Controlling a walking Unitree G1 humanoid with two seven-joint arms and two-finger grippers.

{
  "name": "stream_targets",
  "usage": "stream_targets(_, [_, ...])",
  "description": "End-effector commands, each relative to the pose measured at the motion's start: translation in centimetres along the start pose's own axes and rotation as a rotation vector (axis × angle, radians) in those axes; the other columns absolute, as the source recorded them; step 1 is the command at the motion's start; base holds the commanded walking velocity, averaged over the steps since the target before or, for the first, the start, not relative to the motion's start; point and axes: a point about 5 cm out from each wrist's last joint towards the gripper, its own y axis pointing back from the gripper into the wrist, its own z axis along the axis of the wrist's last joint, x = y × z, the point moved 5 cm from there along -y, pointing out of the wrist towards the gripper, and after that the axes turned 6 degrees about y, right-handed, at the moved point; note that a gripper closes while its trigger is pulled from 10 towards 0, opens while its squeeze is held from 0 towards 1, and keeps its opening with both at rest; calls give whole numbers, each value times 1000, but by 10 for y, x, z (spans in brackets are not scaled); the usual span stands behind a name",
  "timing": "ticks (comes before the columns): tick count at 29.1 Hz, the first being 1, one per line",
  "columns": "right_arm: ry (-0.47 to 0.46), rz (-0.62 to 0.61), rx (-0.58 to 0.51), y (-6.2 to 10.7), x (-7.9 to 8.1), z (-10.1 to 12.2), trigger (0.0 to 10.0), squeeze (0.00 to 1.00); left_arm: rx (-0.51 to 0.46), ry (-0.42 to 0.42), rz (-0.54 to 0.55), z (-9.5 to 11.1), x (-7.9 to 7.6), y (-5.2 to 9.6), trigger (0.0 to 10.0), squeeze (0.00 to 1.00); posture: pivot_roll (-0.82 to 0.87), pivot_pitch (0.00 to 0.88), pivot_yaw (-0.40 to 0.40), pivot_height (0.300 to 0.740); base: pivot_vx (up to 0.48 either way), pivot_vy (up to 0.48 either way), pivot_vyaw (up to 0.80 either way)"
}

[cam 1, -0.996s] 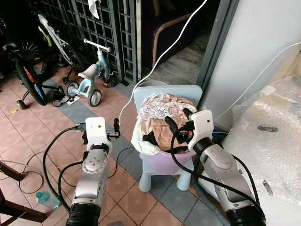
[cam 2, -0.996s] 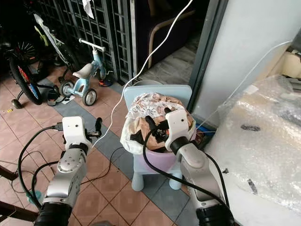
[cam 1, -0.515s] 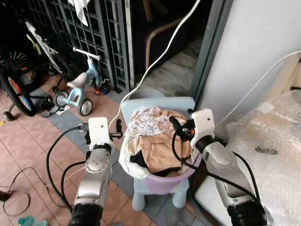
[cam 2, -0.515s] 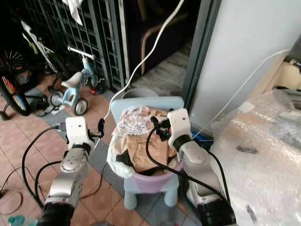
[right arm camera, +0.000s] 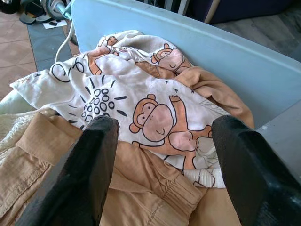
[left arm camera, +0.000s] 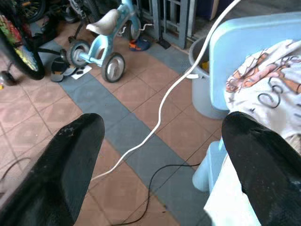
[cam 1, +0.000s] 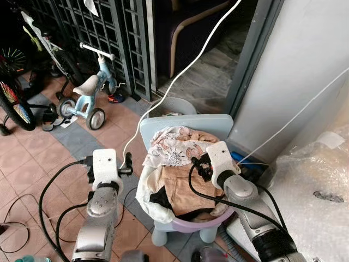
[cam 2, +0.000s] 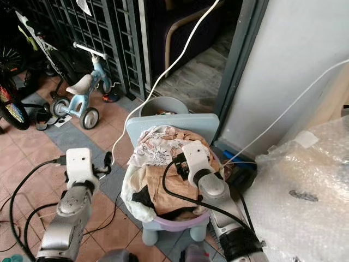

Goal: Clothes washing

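A purple basin (cam 1: 192, 224) heaped with clothes stands on a small light-blue chair (cam 1: 185, 123). On top lies a white monkey-print cloth (right arm camera: 155, 113) over a tan garment (right arm camera: 141, 188); a black piece (cam 1: 162, 200) peeks out lower down. My right gripper (cam 1: 198, 164) hovers open just above the middle of the pile, with nothing between its fingers (right arm camera: 101, 141). To the left of the basin my left gripper (cam 1: 127, 162) is held open over the tiled floor, beside the chair, and it holds nothing.
A grey bucket (cam 1: 172, 105) stands behind the chair. A white cable (cam 1: 180, 71) runs down past it to the floor. A bulky bubble-wrapped object (cam 1: 319, 185) is at the right, a blue tricycle (cam 1: 90, 90) and a bicycle (cam 1: 11, 103) by the metal gate (cam 1: 109, 27) at the left.
The camera has shifted and now looks down more steeply on the basin. My right gripper has gone from the basin's right rim to over the middle of the pile. Both grippers stay open.
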Motion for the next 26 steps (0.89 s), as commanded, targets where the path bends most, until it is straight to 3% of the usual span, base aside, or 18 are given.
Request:
stream_targets(1, [1,-2,25,-5,0,-3,10000,0,6,-14,-3,4,2,7,10000,0,117,184,-14,740,0,0,0])
stream_targets(8, [23,-24,-24,-24,-4,20,10000,0,30,-83,-29,5,5,28,10000,0,164,254,-13,740,0,0,0])
stream_targets(16, [133,-137,6,-42,-14,33,10000,0,0,-158,-120,16,-13,42,10000,0,172,311,-22,740,0,0,0])
stream_targets(18, [135,-155,44,-45,-13,27,10000,0,8,-155,-132,17,-19,46,10000,0,179,317,-23,740,0,0,0])
stream_targets(19, [121,-159,67,-45,-13,21,4980,0,9,-152,-134,17,-20,47,10000,0,179,318,-22,740,0,0,0])
stream_targets(20, [89,-157,87,-45,-12,16,3176,0,9,-149,-134,17,-21,47,10000,0,184,319,-21,740,0,0,0])
stream_targets(21, [17,-154,126,-44,-9,4,0,0,11,-141,-134,17,-22,47,10000,0,192,318,-23,740,0,0,0])
stream_targets(26, [-11,-158,155,-42,-8,-3,0,0,12,-123,-127,17,-22,46,10000,0,195,318,-26,740,0,0,0])
